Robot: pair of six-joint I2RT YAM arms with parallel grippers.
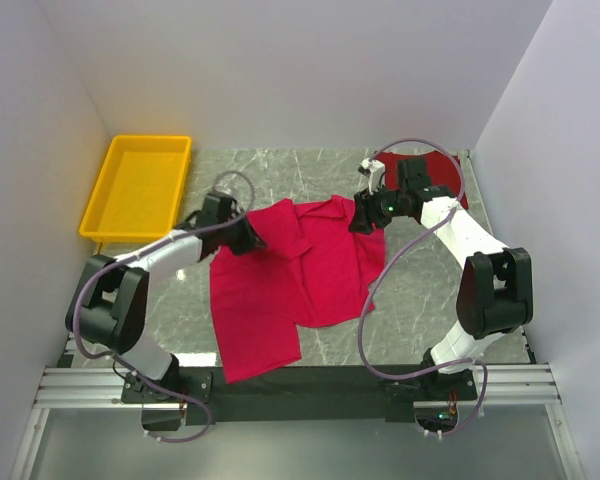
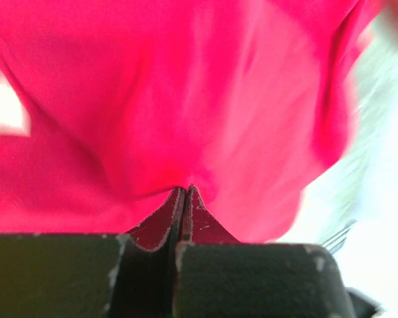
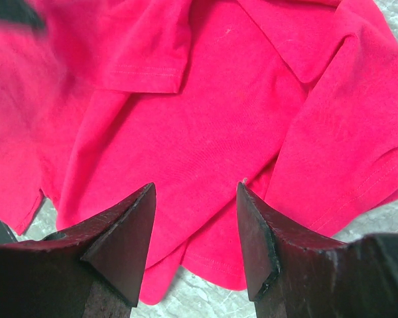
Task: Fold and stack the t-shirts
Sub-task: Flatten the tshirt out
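Table (image 1: 280, 170): marble, with the pink shirt (image 1: 290, 285) spread crumpled at centre, its near hem reaching the front edge. Maroon shirt (image 1: 442, 168) lies in the far right corner, behind the right arm. Left gripper (image 1: 248, 236) clenched on the pink shirt's left edge. Right gripper (image 1: 366, 216) released, fingers apart over its right side.

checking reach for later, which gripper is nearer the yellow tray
Left. The left gripper is just to the right of the yellow tray, shut on the left edge of the pink t-shirt. The right gripper hangs open at the shirt's far side, much farther right.
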